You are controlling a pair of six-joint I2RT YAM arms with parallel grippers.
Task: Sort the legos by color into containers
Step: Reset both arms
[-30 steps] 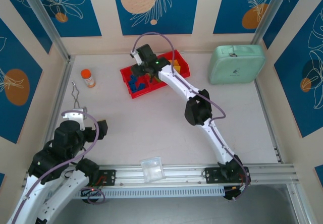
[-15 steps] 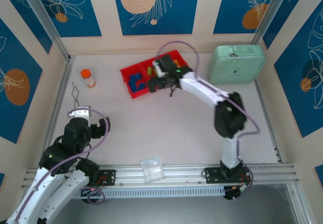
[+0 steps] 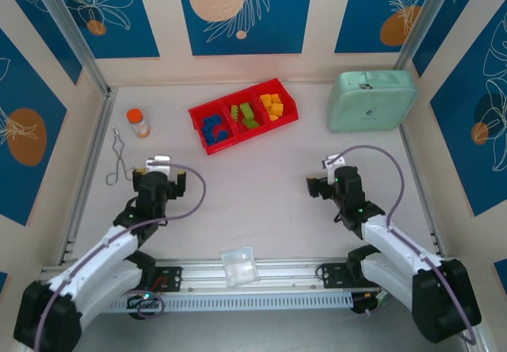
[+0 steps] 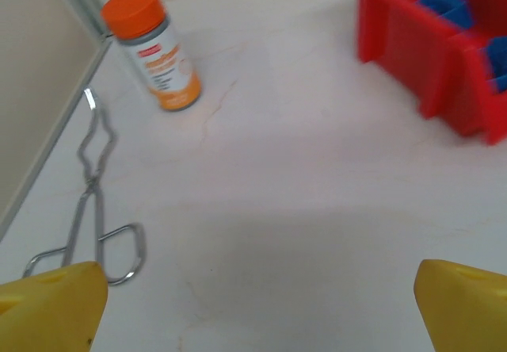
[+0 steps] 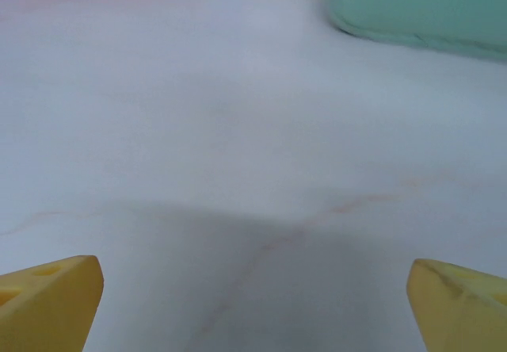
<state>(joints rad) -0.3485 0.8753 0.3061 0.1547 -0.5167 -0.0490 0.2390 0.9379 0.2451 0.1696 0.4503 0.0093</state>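
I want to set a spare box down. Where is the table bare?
Widest bare patch: mid-table, between left hand, right hand and red tray. A narrower gap: between tray and mint-green case. Crowded at the left edge: bottle and tongs.

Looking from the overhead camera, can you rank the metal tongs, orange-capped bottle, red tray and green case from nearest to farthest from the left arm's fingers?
1. Metal tongs, just to the left.
2. Orange-capped bottle, farther back left.
3. Red tray, back centre.
4. Mint-green case, far back right.
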